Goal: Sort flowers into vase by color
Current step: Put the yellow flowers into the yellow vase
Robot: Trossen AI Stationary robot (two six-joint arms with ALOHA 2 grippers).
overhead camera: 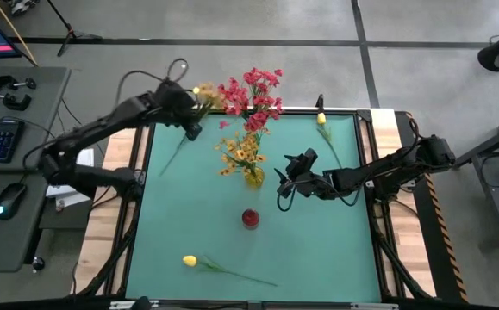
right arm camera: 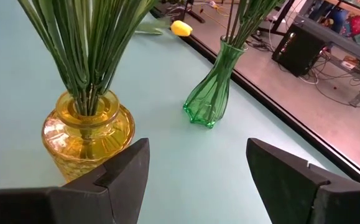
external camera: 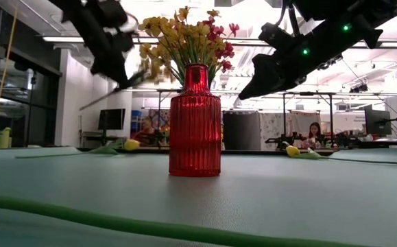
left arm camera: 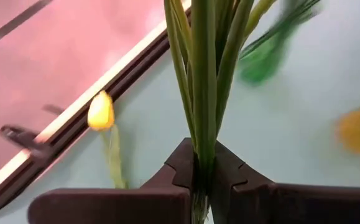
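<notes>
Worktop (overhead camera: 318,250): teal, no readable writing.
Left gripper (left arm camera: 203,177): far left, jaws clamped on green flower stems (left arm camera: 206,74); blossoms cut off.
Right gripper (right arm camera: 195,180): jaws apart, empty, near yellow vase (right arm camera: 87,134).

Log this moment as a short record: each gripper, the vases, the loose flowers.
left gripper: shut on a bunch of green stems, raised at the far left of the table
right gripper: open, empty, facing the yellow vase
green vase: holds stems
red vase: upright, mid-table
loose yellow tulips: near edge and far edge
</notes>
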